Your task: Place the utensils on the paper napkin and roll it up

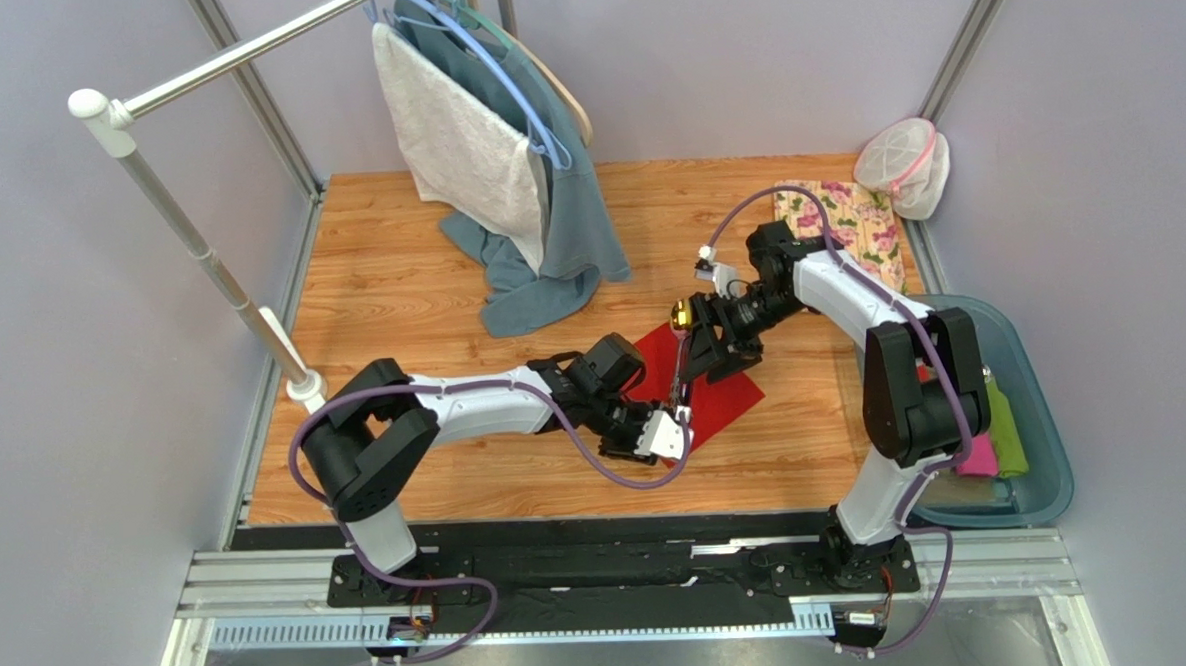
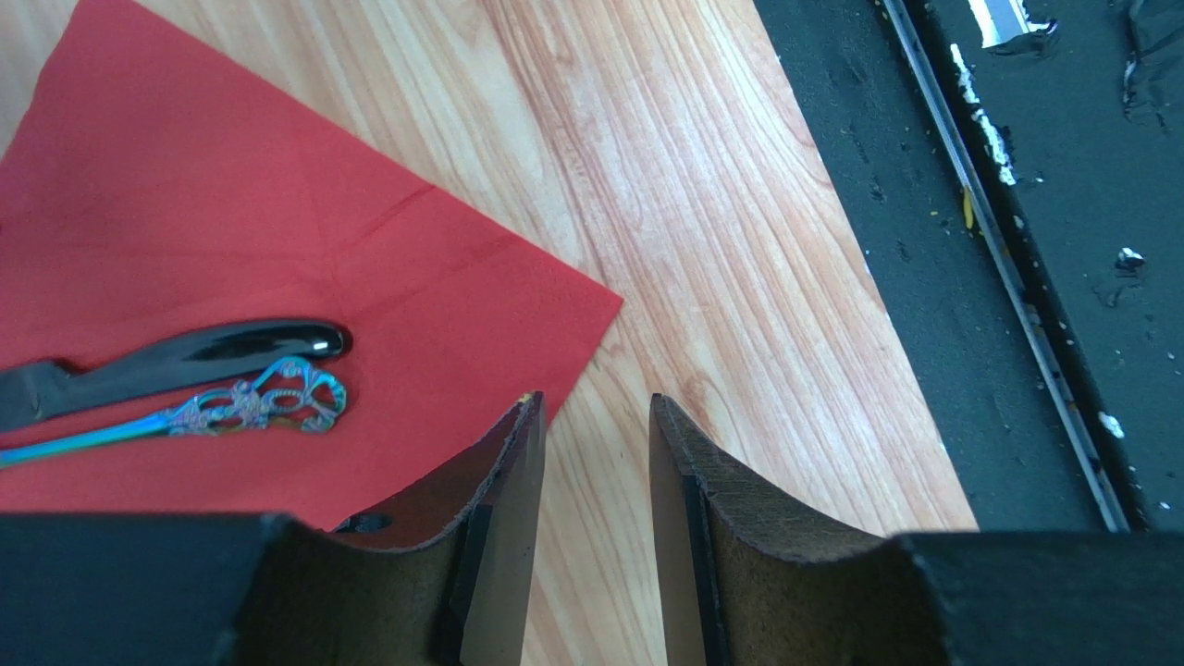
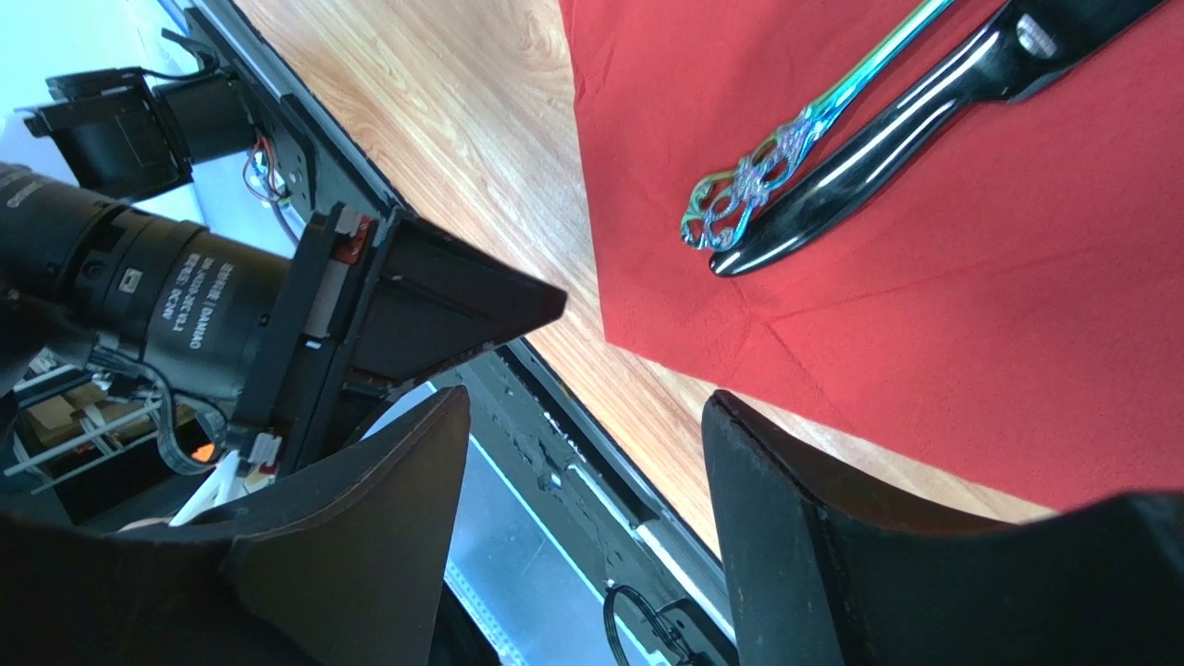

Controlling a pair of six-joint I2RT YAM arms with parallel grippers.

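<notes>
The paper napkin (image 1: pixel 725 398) lies flat and unrolled on the wooden table, a red square with faint creases (image 2: pixel 209 194) (image 3: pixel 1001 305). Two utensils lie side by side on it: a black-handled knife (image 2: pixel 209 350) (image 3: pixel 890 139) and an iridescent piece with an ornate handle (image 2: pixel 264 403) (image 3: pixel 778 153). My left gripper (image 2: pixel 595 403) (image 1: pixel 676 435) hovers over bare wood just beside the napkin's near corner, jaws apart with nothing between them. My right gripper (image 3: pixel 587 403) (image 1: pixel 701 362) hangs above the napkin, open and empty, tilted toward the table's near edge.
Grey and blue towels (image 1: pixel 502 172) hang from a rack at the back. A floral cloth (image 1: pixel 850 220) and a mesh bag (image 1: pixel 908 162) lie at the back right. A teal bin (image 1: pixel 1041 404) with pink and green rolls stands at the right. The black base rail (image 2: pixel 973 278) borders the near edge.
</notes>
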